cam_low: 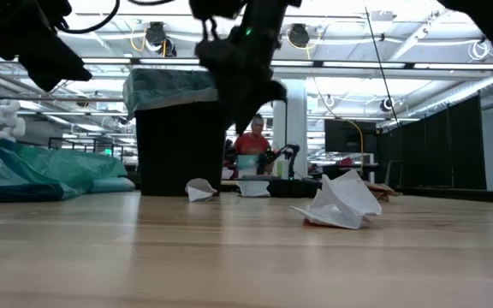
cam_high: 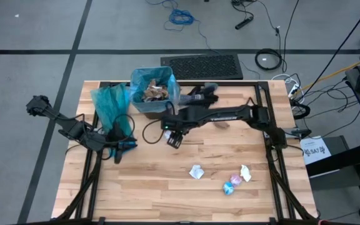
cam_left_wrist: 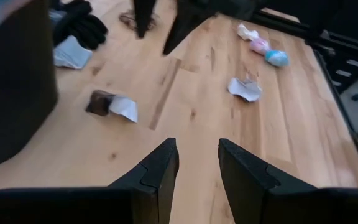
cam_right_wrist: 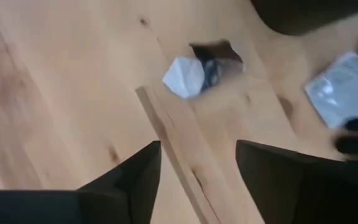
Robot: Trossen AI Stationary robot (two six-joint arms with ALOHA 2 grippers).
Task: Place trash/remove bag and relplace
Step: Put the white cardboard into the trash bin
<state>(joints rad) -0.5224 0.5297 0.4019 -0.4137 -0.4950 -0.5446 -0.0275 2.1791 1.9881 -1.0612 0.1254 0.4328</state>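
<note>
High view: right claw point(cam_high: 174, 140) released beside bin point(cam_high: 153, 94); black gloves point(cam_high: 202, 95) behind.

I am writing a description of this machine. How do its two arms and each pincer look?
Both arms are dark, slim and jointed. The right arm carries small pale lettering along its side and a green light near the wrist. Each pincer, left pincer and right pincer, has two flat, black, wedge-shaped fingers. Black cables loop beside the left arm.

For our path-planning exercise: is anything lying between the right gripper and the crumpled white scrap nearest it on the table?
Nothing visible does. The right gripper hangs open above bare wood, and only open table separates it from the white scrap. The bin stands behind the gripper, out of that path.
</note>
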